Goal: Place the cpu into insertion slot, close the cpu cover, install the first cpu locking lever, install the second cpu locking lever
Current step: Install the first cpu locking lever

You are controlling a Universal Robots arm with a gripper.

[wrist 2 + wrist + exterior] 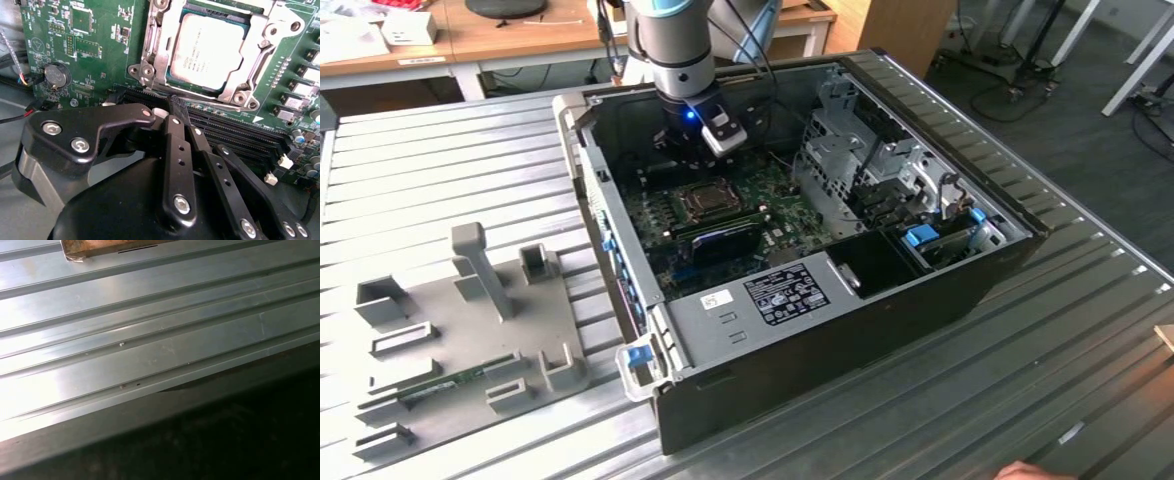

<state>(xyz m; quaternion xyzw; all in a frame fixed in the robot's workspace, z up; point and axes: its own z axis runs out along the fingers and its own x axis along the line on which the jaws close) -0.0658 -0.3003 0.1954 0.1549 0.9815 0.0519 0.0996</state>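
Open computer case (854, 330) on a ribbed metal table (454, 180), side panel off, green board (767, 215) facing up. Arm (674, 50) reaching down into the case at its far end in the exterior view, just beside the insertion slot (708, 199).

In the second wrist view, cpu (207, 47) flat in the slot, dull silver top up, edges square to the frame around it. Cpu cover (156, 47) lying down over the chip, which shows through the large window. Looks, then, like seating and covering are done. Levers hard to read: a thin bright rod along the slot's near edge, latched or loose impossible to say.

Gripper (176, 107) low over the board with its black fingers (170, 140) drawn together. Tips appear to meet, with nothing visible pinched between them.

Key relation: cpu straight ahead of the fingertips, just past the slot's near rim. Tips aimed at about the middle of that rim, over the narrow strip between it and the long black memory slots (235, 135). Memory slots parallel to the rim, so crosswise to the way the fingers point. Chip nearly square, no long axis worth naming. Near the rim and the rod, clear of the chip's top; actual contact with rim or rod not decidable from here.

Two arms on this rig, the one with the second wrist view being nearer.

In the first wrist view, more of the ribbed table and a dark edge of the case.
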